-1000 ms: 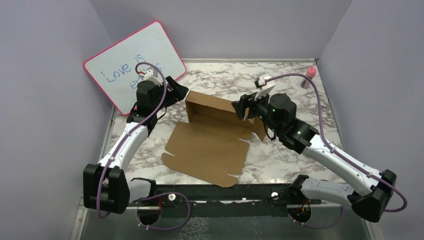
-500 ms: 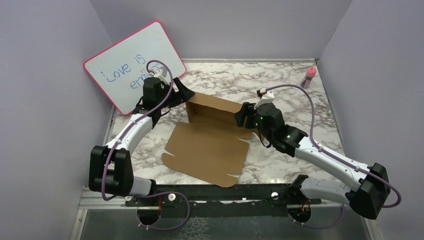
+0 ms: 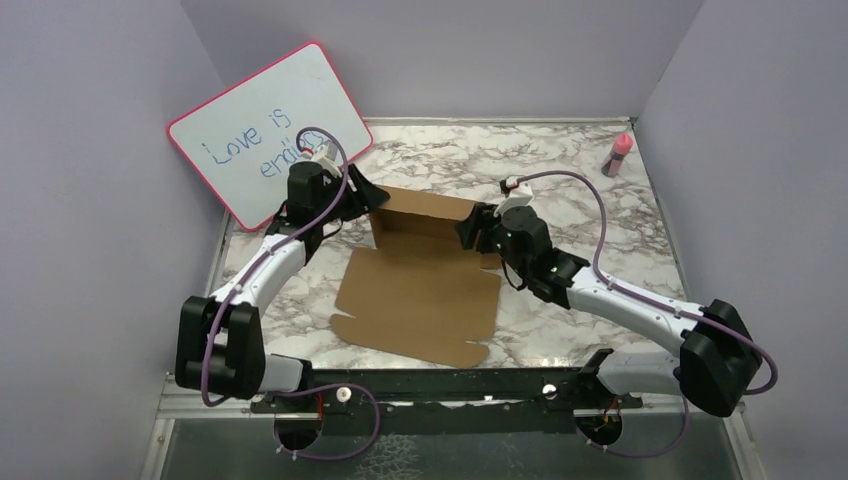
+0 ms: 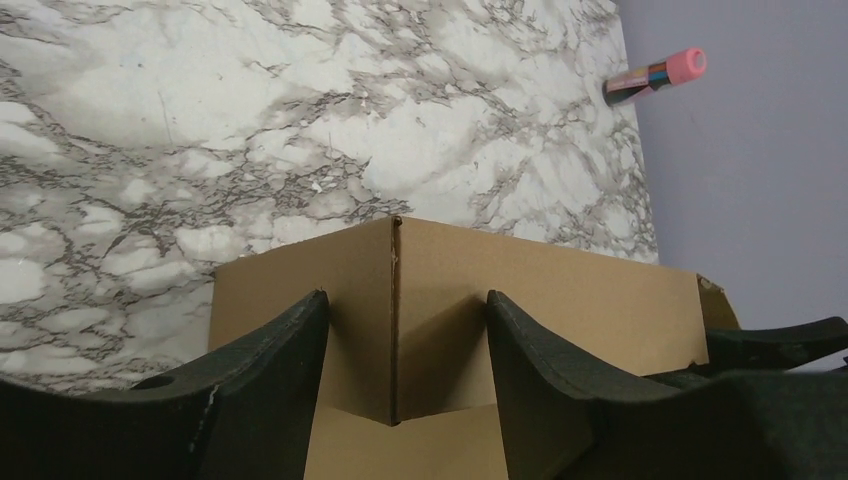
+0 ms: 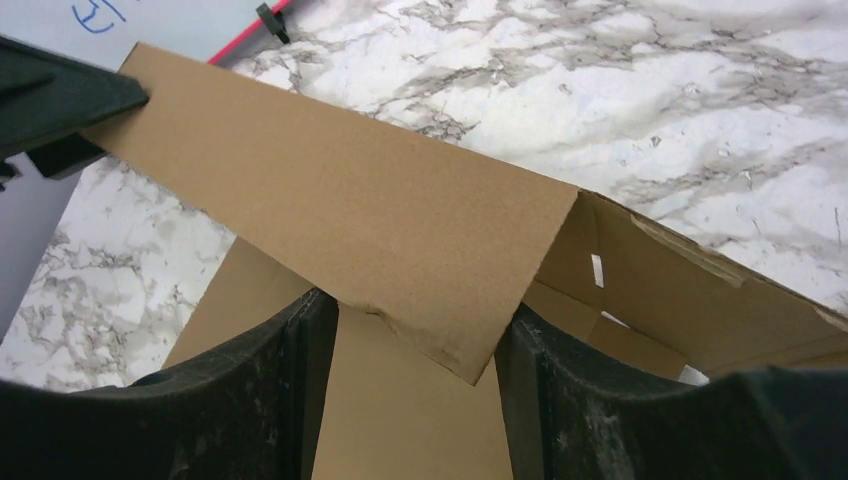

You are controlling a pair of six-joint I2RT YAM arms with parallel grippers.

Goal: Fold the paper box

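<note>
Since its rear wall seemingly needs holding upright, the box (image 3: 420, 290) sits on the table (image 3: 560, 170), lid flat; left claw (image 4: 405, 300) straddles the left rear corner, right claw (image 5: 415, 305) the right flap, both half-open, neither clamping.

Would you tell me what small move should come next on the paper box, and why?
Probably open the right claw slightly: the left claw straddles a raised corner of the paper box with gaps, and the right claw straddles a loose flap, neither clearly pinched.
</note>
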